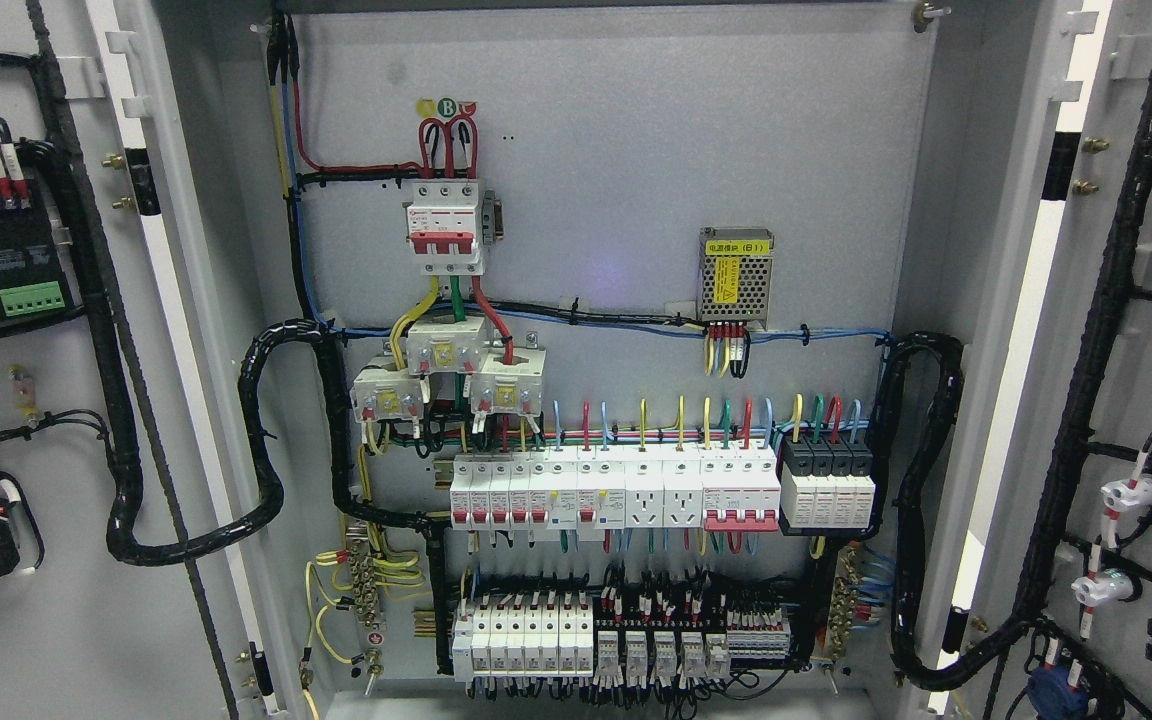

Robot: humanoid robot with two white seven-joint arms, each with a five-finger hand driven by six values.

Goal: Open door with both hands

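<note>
Here, two cabinet doors, left door (56, 400) and right door (1136, 400), both swung wide, upright, inner faces toward camera, flanking the backplate (616, 150), one power supply (735, 277), no hand visible, state untellable.

Green round sticker (447, 106) at upper centre, above the main breaker (446, 226), is showing the letter "B". Yellow label on the mesh power supply (735, 279), right of centre, is carrying print too small to read.
</note>
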